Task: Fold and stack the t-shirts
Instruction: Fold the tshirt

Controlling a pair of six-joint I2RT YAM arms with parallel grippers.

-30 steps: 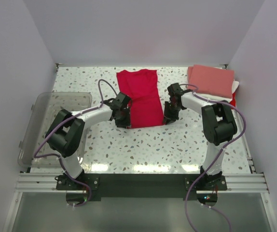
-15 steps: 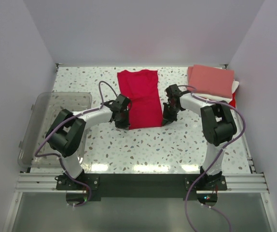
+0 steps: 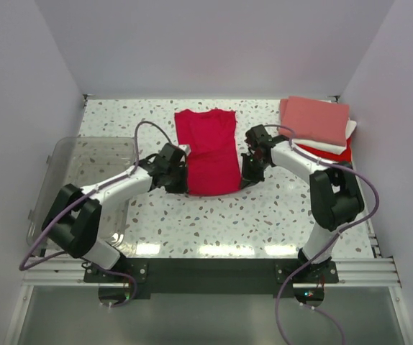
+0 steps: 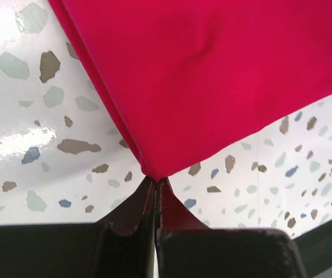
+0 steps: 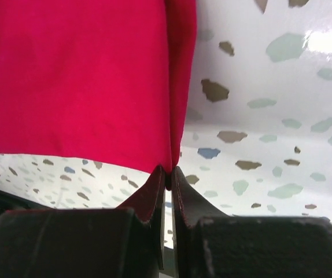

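My left claw (image 4: 156,184) and right claw (image 5: 168,176) each pinch a near corner of the crimson t-shirt (image 3: 210,151). Next, I judge, lift both evenly and fold it far-ward.

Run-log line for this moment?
left gripper: shut on crimson t-shirt hem corner | right gripper: shut on other hem corner | folded t-shirt stack: far right

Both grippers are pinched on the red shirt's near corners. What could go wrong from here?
1. The left gripper and right gripper each hold only the very tip of a corner of the crimson shirt; either corner may slip out mid-fold.
2. The folded stack sits close beside the right arm; a wide swing might nudge it.
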